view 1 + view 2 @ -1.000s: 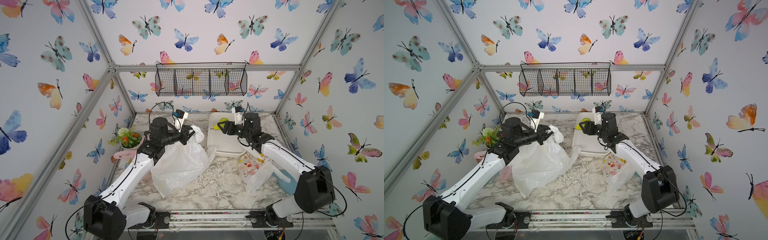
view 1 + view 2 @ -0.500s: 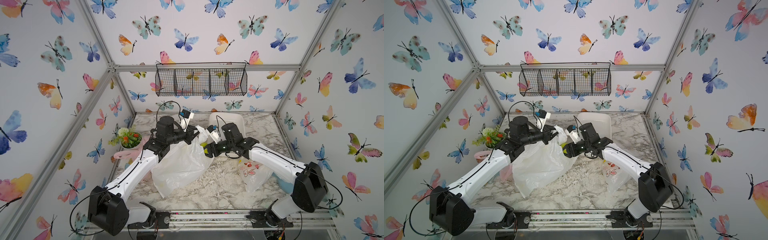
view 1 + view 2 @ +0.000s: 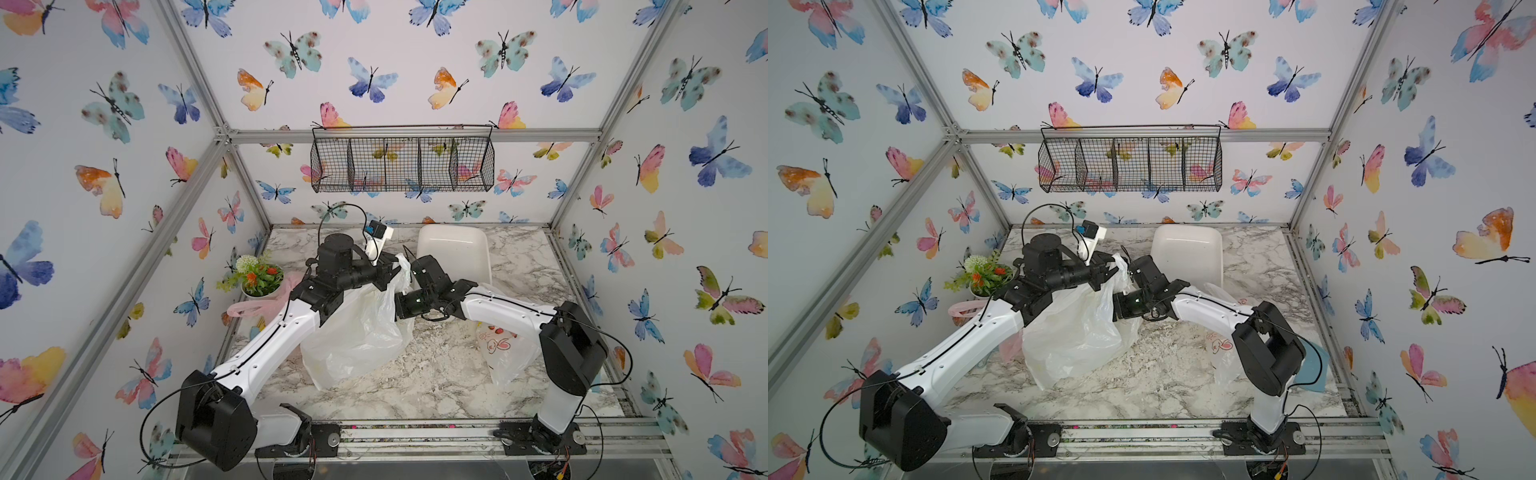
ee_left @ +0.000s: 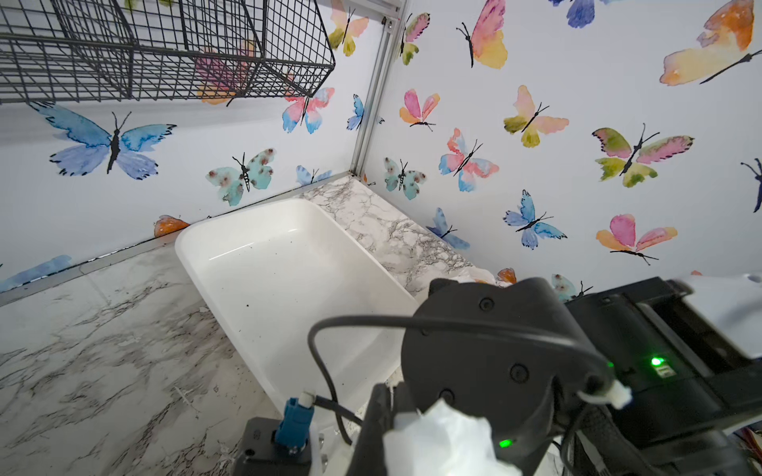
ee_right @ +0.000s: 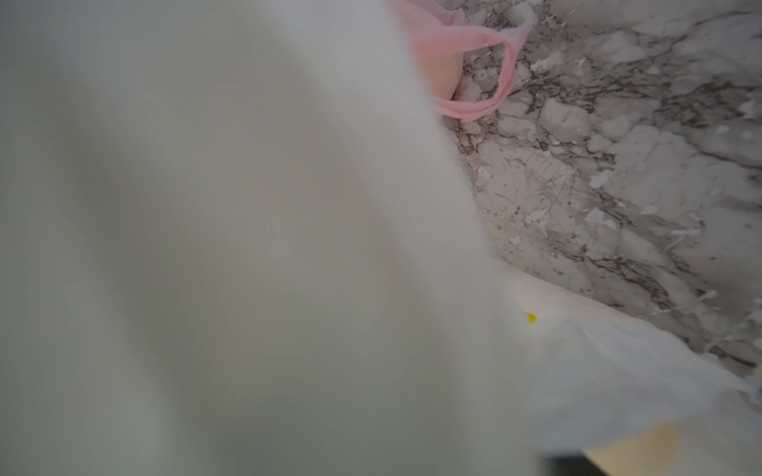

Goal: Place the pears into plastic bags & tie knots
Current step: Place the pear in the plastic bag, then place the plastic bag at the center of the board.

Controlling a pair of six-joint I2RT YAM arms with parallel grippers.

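Marble tabletop [image 3: 436, 386]: carries everything. Large white translucent plastic bag [image 3: 357, 336]: mid-table, lower end on marble, top bunched and raised. White rectangular tray [image 3: 453, 245]: behind it, by back wall. Doodle-printed white bag [image 3: 505, 353]: under your right arm. Pink bag [image 3: 257, 308]: just beside flower pot [image 3: 259, 282]. Your left gripper [image 3: 390, 272]: fingers together, clamped on big bag's bunched top. Your right gripper [image 3: 402, 305]: pushed against that bag's side; fingers buried in plastic, apart, exact spread impossible to tell. Pears: hidden.

Butterfly-print walls [image 3: 395, 41] all round; aluminium frame bar [image 3: 270, 135] across upper centre; black wire basket [image 3: 402, 164] hung beneath it; grey-veined marble tabletop [image 3: 436, 374] lower centre; flower pot [image 3: 259, 276] centre left; even, bright light.
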